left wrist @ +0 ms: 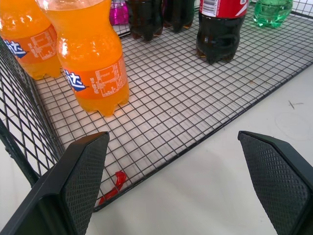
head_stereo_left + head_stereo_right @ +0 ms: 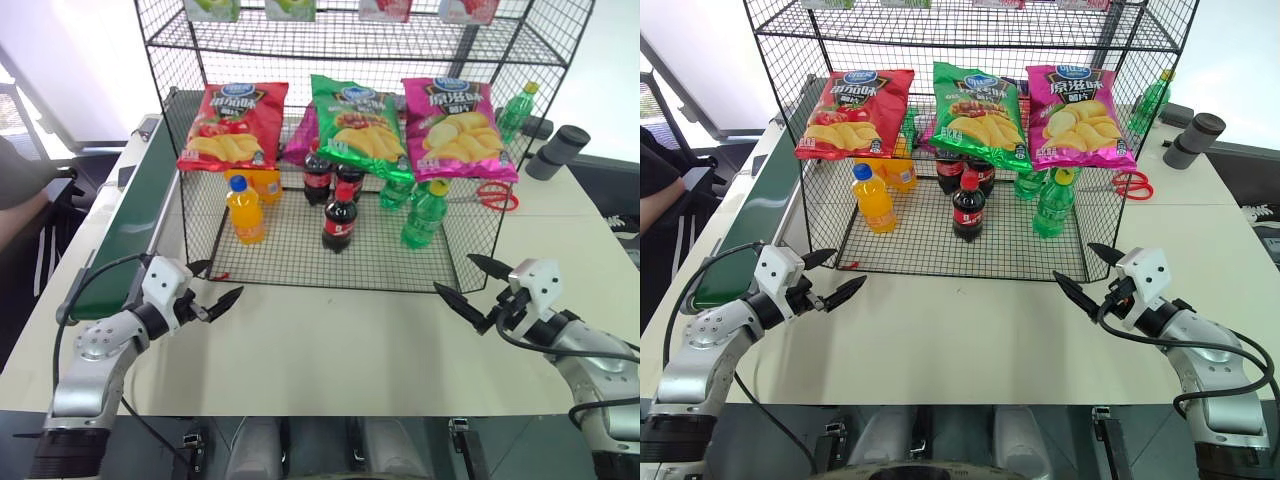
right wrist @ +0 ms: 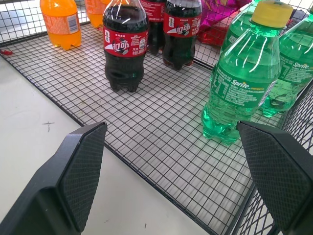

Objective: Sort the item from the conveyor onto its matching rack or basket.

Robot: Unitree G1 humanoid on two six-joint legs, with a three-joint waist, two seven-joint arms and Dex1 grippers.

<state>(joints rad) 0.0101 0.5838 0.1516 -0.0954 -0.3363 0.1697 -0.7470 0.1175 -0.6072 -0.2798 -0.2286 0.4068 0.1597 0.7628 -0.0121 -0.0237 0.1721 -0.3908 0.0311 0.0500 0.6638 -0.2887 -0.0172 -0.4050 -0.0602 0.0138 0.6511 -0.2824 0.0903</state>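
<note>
While pale daylight fills the room behind, a cream worktop (image 2: 330, 350) carries a large black wire-mesh rack (image 2: 340, 250) across its far half, with three crisp bags (image 2: 350, 120) hung along the rack's middle shelf. A long dark green conveyor (image 2: 130, 225) runs along the worktop's left edge, and red scissors (image 2: 492, 195) and a grey cylinder (image 2: 557, 152) lie towards the far right corner. A person's arm shows beyond the left edge.

On the rack's grid floor, the front cola bottle (image 2: 339, 216) stands upright near the middle, two more cola bottles (image 2: 332, 175) just behind it. Orange-drink bottles (image 2: 245, 208) stand to its left and green bottles (image 2: 425, 212) to its right.

Both grippers hover over the bare near half of the worktop, well apart from that bottle. The left gripper (image 2: 210, 295) is near the rack's front left corner, the right gripper (image 2: 470, 285) near its front right corner, so the bottle stands beyond and between them. Each gripper has its fingers spread wide, released, holding and touching nothing.
</note>
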